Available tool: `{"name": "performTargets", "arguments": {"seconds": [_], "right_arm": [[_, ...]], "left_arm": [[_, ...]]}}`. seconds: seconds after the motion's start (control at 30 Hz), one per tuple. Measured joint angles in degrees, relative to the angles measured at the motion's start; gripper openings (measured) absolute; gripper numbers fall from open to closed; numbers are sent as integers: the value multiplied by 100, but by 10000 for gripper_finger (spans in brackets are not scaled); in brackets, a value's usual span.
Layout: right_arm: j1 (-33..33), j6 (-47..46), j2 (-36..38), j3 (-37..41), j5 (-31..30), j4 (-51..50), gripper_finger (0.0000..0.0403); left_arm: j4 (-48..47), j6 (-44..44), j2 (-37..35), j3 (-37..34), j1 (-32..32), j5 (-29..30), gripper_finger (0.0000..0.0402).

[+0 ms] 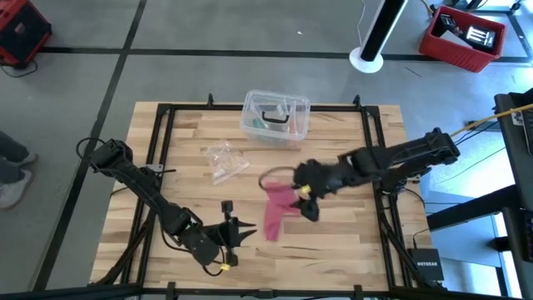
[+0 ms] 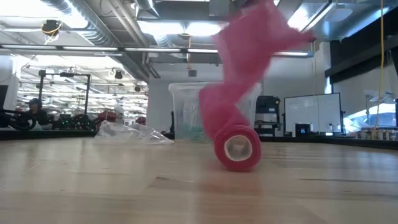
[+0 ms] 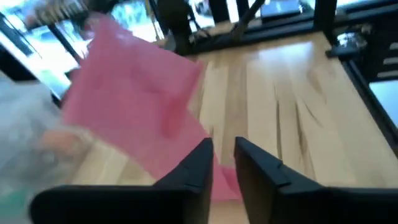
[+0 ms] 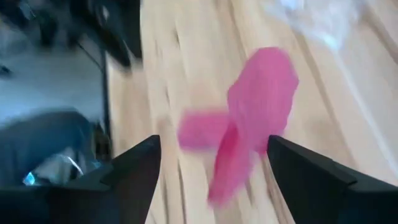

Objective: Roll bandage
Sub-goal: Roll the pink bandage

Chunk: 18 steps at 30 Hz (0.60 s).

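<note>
My left jaws (image 3: 224,163), barely parted and empty, sit lower left in the high view; the pinkish-red fabric bandage (image 1: 277,208) runs lengthwise frame-centre, under my wide-open right jaws (image 1: 306,200).

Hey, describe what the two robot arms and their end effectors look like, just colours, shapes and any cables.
Both are dark, nearly black jointed arms with rounded links. The left end effector has two flat, wedge-shaped black fingers and a small yellow part by the wrist. The right end effector has matching dark angular fingers and a yellow spot near its wrist. Thin dark cables run along the left arm.
</note>
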State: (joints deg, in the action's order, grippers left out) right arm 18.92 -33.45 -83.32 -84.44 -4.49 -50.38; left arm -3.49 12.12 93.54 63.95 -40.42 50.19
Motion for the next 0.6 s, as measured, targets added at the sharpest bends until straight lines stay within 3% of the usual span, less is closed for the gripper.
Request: {"name": "performTargets", "arguments": {"seconds": [0.2,0.33,0.5,0.6], "right_arm": [[1178,-1170,57,20,-1309,-1524,296],[2114,-2024,63,440,-2439,-1510,296],[2791,-2462,-30,1698,-3594,51,296],[2874,-2347,-212,2591,-3844,1688,296]], "left_arm": [[-586,702,119,4,159,-116,118],[-604,807,454,2,354,-569,126],[-598,1267,942,2,545,-1379,127],[-597,1581,1137,2,559,-1594,127]]}}
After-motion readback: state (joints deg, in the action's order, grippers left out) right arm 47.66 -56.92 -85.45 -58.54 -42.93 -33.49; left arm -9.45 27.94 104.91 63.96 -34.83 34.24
